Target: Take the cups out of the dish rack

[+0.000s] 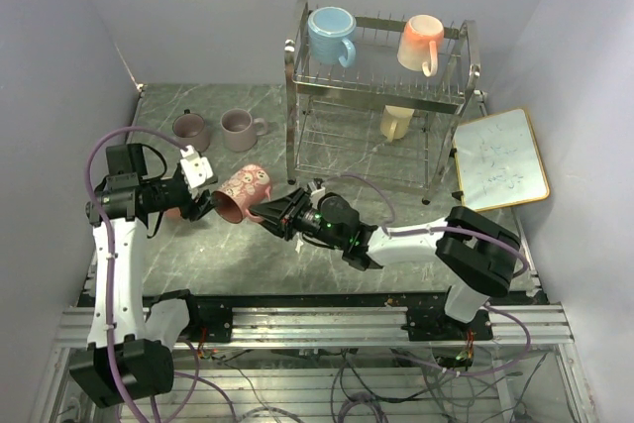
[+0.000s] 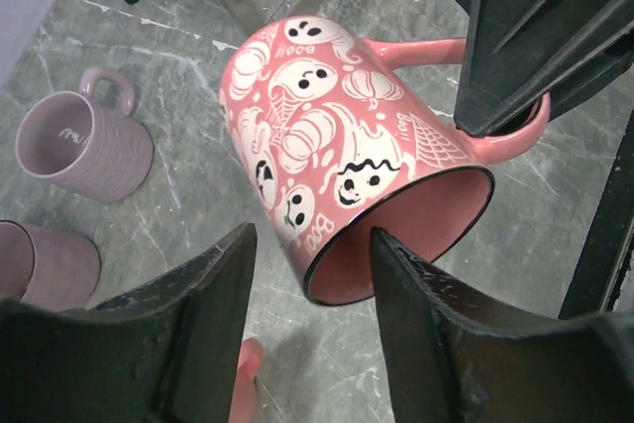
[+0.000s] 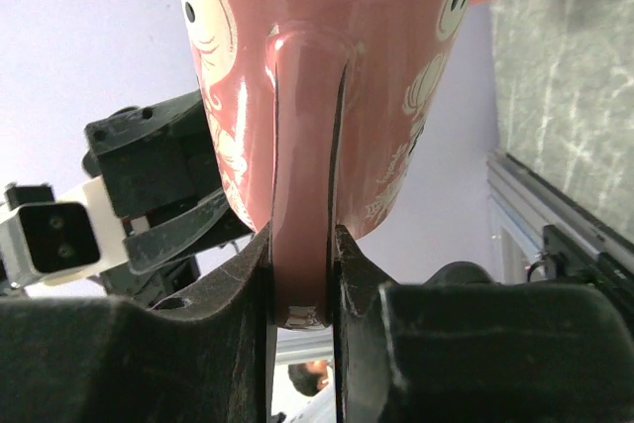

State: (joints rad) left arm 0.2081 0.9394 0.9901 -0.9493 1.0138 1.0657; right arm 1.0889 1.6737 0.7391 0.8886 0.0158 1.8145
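In front of the rack (image 1: 293,86), the right claw (image 3: 302,274) pinches the patterned mug (image 2: 327,146) by its handle (image 3: 302,146); the left claw (image 2: 312,245) gapes open at the mug's mouth.

Place: a robot test cell in a lab.
Enclosure: plain pale lilac wall panels (image 1: 198,7) behind and on both sides of the two-tier chrome wire dish rack (image 1: 376,94).
Surface: grey marble-patterned worktop (image 1: 238,245) under the rack.
Rig: in front of the rack, a bare aluminium rail frame (image 1: 317,329) carries two white-and-black robot arms (image 1: 109,264) (image 1: 406,243), with loose tangled cables (image 1: 347,378) below.
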